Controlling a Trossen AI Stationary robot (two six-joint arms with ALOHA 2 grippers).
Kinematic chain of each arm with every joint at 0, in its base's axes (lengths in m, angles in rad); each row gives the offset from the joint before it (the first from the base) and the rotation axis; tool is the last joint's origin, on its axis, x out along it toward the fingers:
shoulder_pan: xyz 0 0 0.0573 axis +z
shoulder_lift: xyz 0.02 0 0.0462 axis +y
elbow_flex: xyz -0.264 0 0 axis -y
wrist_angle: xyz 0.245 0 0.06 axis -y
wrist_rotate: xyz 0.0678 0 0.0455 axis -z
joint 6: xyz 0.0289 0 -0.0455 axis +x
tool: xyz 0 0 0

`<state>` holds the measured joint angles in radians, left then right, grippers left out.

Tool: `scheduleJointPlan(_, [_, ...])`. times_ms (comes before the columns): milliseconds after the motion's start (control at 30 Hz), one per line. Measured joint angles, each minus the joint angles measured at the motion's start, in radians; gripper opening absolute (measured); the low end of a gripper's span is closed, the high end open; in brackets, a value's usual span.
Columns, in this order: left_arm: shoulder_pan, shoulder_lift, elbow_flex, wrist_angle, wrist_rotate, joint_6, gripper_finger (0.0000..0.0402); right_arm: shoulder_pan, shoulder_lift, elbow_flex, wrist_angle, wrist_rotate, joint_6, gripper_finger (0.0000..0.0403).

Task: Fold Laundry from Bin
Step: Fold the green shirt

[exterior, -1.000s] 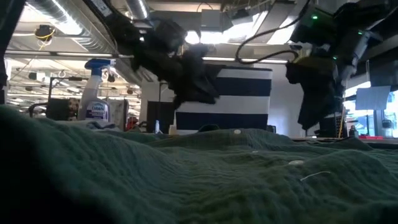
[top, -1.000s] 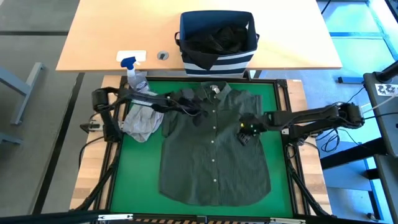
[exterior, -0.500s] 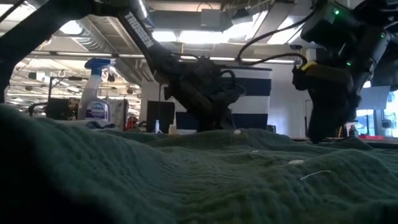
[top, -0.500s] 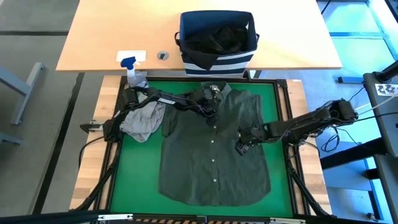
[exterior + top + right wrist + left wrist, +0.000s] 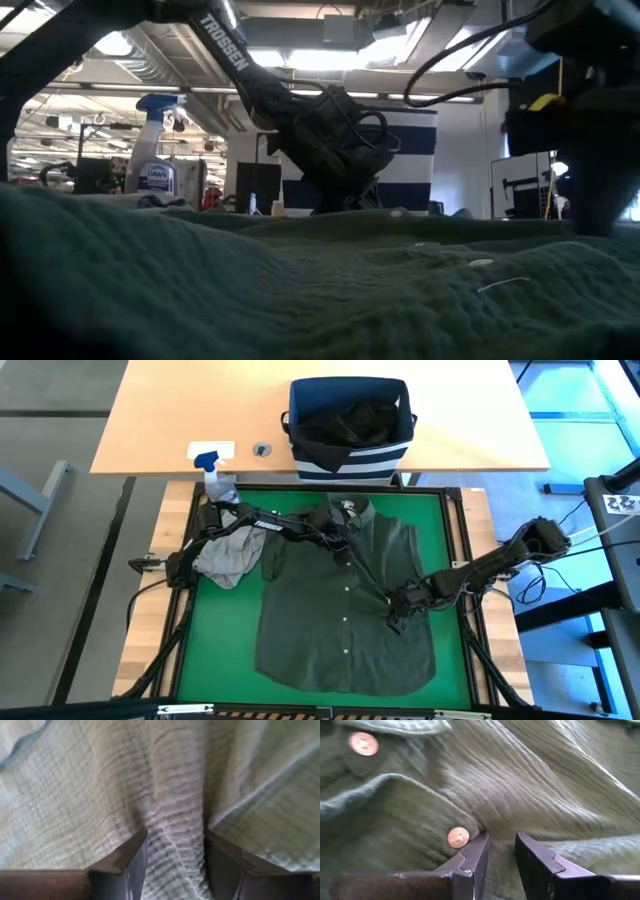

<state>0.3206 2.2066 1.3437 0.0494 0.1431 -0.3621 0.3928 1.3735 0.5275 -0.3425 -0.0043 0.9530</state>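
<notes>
The dark olive green shirt lies spread front-up on the green mat, collar toward the bin. My left gripper is partly open on cloth just below the collar, beside the button strip. My right gripper is partly open on cloth at the shirt's right middle. A light grey garment lies crumpled at the shirt's left sleeve. The navy striped bin stands on the wooden table beyond the mat, with a black garment inside. My left gripper rests on the shirt's front with its two fingers apart, right beside a button. It comes slanting down from the table's left. The shirt stays lying on the mat. My right gripper has a raised ridge of the shirt's cloth between its two open fingers. It comes slanting steeply down from the table's right. The shirt rests on the mat, and creases run from the fingers toward the collar.
A clear spray bottle with a blue nozzle stands at the mat's far left corner, close to my left arm. The mat's raised frame borders the work area. A bare strip of green mat shows left of the shirt.
My left gripper has come down and toward the table's right onto the shirt below the collar. My right gripper has gone down and toward the near edge, and slanting creases now run across the shirt's front between the two grippers.
</notes>
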Motion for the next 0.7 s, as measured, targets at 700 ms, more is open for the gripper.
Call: scheduleJointPlan(700, [-0.051,-0.245,-0.005,-0.317,0.101,0.195,0.0096,-0.078,-0.156,0.141,-0.251,0.18,-0.139,0.0177])
